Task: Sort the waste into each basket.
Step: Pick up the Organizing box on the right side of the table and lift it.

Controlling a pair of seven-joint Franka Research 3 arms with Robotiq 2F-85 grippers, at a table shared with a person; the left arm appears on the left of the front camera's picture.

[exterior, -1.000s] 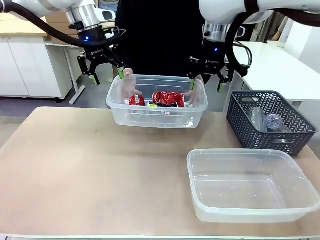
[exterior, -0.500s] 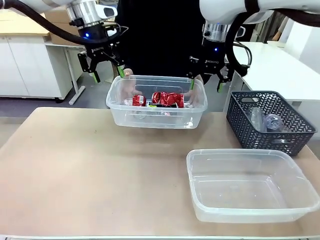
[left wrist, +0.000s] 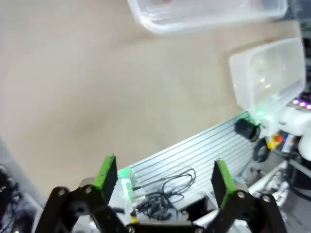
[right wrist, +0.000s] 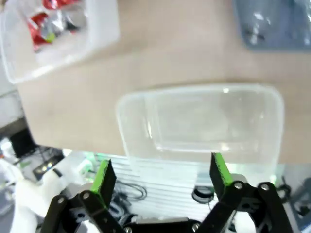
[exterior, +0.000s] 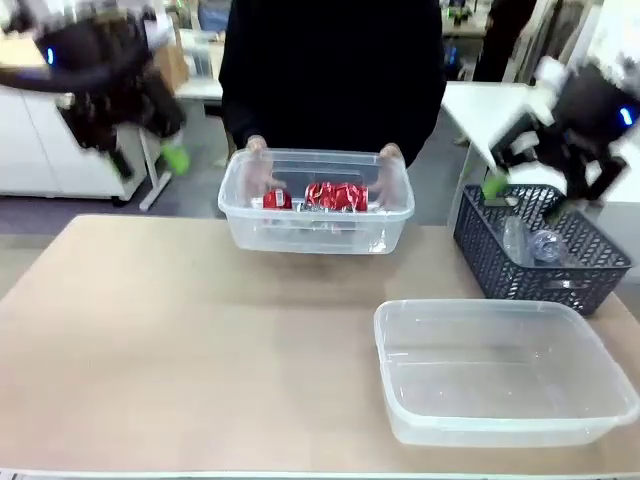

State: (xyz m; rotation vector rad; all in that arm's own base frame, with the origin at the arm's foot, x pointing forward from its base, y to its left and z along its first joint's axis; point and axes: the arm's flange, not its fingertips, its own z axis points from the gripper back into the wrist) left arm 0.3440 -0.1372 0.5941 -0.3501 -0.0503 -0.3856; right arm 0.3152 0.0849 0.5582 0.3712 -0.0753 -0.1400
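A person's hands hold a clear basket (exterior: 315, 232) at the table's far edge, with red cans (exterior: 336, 196) and silver waste inside. A second clear basket (exterior: 505, 372) stands empty at the front right. My left gripper (exterior: 150, 150) is blurred at the upper left, off to the left of the held basket. My right gripper (exterior: 528, 178) is blurred at the right, above the grey basket. In the left wrist view the left gripper (left wrist: 163, 174) is open and holds nothing. In the right wrist view the right gripper (right wrist: 161, 174) is open above the empty basket (right wrist: 199, 121). The cans (right wrist: 46, 14) lie at that view's upper left.
A dark grey lattice basket (exterior: 560, 275) at the far right holds clear plastic bottles (exterior: 530, 242). The tan table (exterior: 180, 340) is bare on its left half. A person in black stands behind the far edge. White cabinets and another table show behind.
Both arms have swung outward from beside the held basket, the left one to the left and the right one over the grey basket. Both stay open. The person still holds the basket.
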